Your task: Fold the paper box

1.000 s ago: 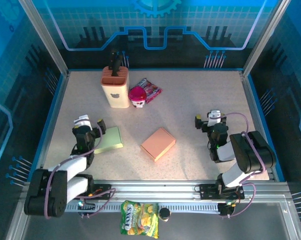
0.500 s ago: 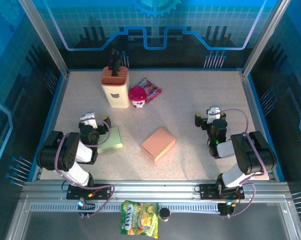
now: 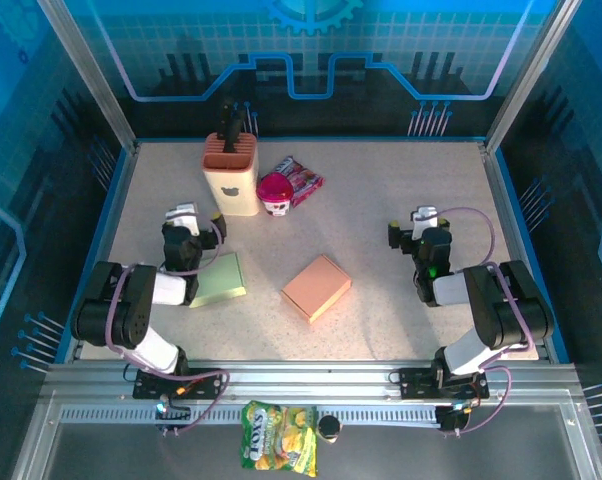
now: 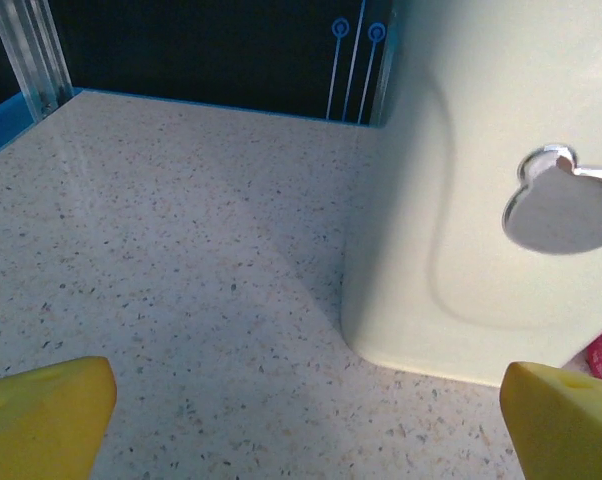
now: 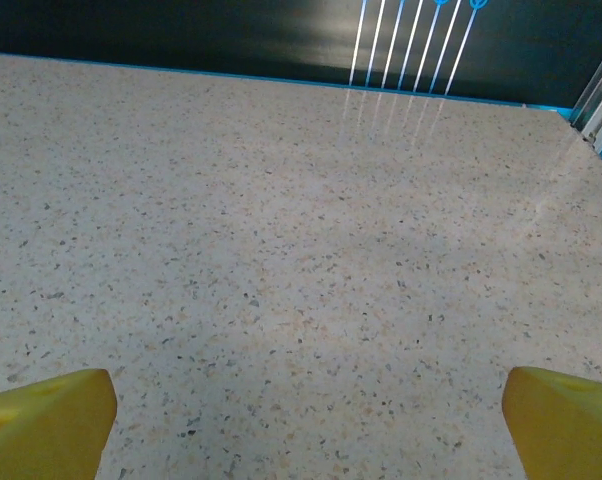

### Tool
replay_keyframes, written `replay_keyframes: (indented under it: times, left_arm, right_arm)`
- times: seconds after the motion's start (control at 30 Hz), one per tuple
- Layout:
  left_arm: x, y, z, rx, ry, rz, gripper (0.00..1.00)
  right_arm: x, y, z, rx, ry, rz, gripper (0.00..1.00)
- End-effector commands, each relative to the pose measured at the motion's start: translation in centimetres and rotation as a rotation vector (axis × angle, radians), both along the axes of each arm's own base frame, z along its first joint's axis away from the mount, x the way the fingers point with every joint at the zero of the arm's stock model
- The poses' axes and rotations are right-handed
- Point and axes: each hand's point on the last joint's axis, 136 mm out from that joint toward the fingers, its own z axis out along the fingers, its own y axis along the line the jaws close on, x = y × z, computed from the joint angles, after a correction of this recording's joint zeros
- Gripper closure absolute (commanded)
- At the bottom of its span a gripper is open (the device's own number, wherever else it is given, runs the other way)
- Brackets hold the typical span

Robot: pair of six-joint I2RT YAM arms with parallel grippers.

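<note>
Top external: speckled beige worktop (image 3: 381, 190), blue-lit walls (image 3: 311, 40), paper box (image 3: 316, 287) at centre. Left jaws and right jaws: wide apart, holding nothing.

Even, bright overhead light falls on the speckled tabletop (image 3: 401, 190), palest near its middle, while the enclosure walls (image 3: 381, 50) glow a cool blue. Shadows in the top view are short and soft, and the corners darken. In the left wrist view a broad, soft-edged shadow spreads over the table from the foot of the cream knife block (image 4: 451, 200), whose metal emblem (image 4: 561, 208) shows a dull sheen. The yellow fingertips (image 4: 46, 415) at the bottom corners of both wrist views are blurred, out of focus. In the right wrist view the white wall lines (image 5: 413, 30) reflect as streaked glare on the far tabletop; the far edge looks slightly soft, possibly lens falloff.
</note>
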Motion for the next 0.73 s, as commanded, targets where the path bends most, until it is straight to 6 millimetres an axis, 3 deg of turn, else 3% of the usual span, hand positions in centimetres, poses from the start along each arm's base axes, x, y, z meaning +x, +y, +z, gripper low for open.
replay_keyframes:
  times: [0.0, 0.7]
  left_arm:
    - [-0.53, 0.28, -0.55, 0.018, 0.029, 0.014, 0.01]
    - [-0.12, -0.40, -0.61, 0.024, 0.044, -0.025, 0.01]
  right_arm:
    - [0.33, -0.79, 0.95, 0.002, -0.023, -0.027, 0.00]
    - [0.24, -0.82, 0.96, -0.001, -0.028, -0.030, 0.00]
